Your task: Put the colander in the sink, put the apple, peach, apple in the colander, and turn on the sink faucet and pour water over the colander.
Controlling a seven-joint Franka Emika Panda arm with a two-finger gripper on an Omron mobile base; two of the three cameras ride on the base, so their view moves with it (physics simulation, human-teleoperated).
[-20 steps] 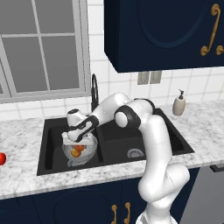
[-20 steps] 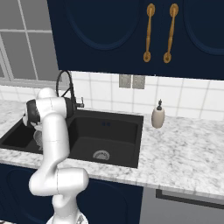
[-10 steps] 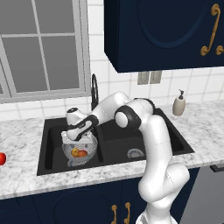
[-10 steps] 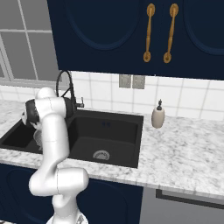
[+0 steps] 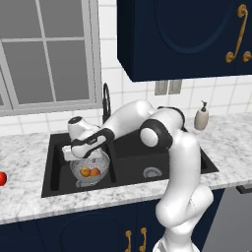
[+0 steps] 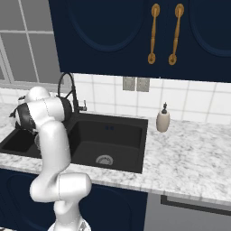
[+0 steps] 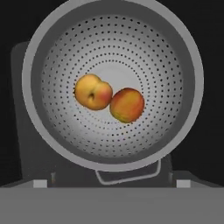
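The colander (image 5: 88,167) sits in the left basin of the black double sink (image 5: 54,167), its perforated silvery bowl upright. From the hand camera, its rim (image 7: 30,100) forms a wide ring with the bowl open below. Two fruits lie on the bottom, touching each other: a peach (image 7: 92,92), orange-yellow with a cleft and a small stem dimple, and just to its right a redder, blushed fruit (image 7: 127,105) that looks like an apple. In the left base view they show as two small orange spots side by side inside the bowl.

The pincer (image 5: 82,147) hangs directly above the colander, pointing down into it, with its fingers spread wide apart and nothing between them. The white arm reaches over from the right, across the divider between the basins.

The black gooseneck sink faucet (image 5: 106,98) stands at the far edge of the sink, behind the arm. The right basin shows its round steel drain (image 6: 104,159).

On the marble tabletop (image 5: 24,197), well left of the sink at the picture's edge, lies a red apple (image 5: 2,178). A soap dispenser (image 6: 163,119) stands on the tabletop to the right of the sink, near the tiled wall.
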